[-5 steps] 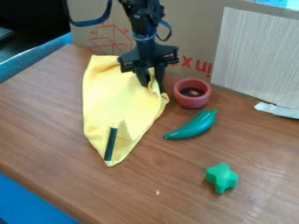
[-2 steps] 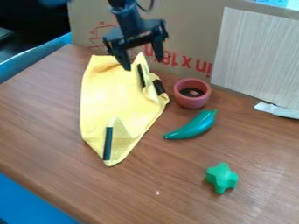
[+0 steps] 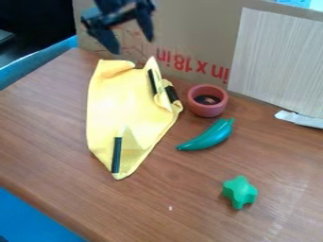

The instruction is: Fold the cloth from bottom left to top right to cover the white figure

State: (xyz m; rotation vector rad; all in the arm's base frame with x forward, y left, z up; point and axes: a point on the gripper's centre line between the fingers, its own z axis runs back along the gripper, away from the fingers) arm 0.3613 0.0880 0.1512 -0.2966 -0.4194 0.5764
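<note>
Gripper (image 3: 132, 46) is up by the cardboard box (image 3: 214, 38), above the cloth's top end, fingers wide apart w/ nothing betw. them. Yellow cloth (image 3: 114, 104) lies on the L side of the table (image 3: 189, 212), its upper R part bunched into small folds w/ a peak (image 3: 151, 67) standing up. Prob. the fold is mostly laid & the step is now to get clear, or else tidy.

To do it well: keep the gripper wide & go straight up & away, so no fingertip snags that peak. If another pull is req'd, come down from above, pinch the loose layer only, lift just enough to clear the cloth below, then draw in a low arc twd. upper R. Set the edge down flat before opening, else it may spring back. Stop short of the red pot (image 3: 208, 111), which sits just beside the cloth's R edge; overshoot could nudge it.

Orientation: cloth's long axis runs roughly top-to-bottom in view, w/ a slight lean to lower R. Its narrow tip (image 3: 121, 175) points twd. the view's bottom edge; the broader, rumpled end is up top nr. the box.
</note>
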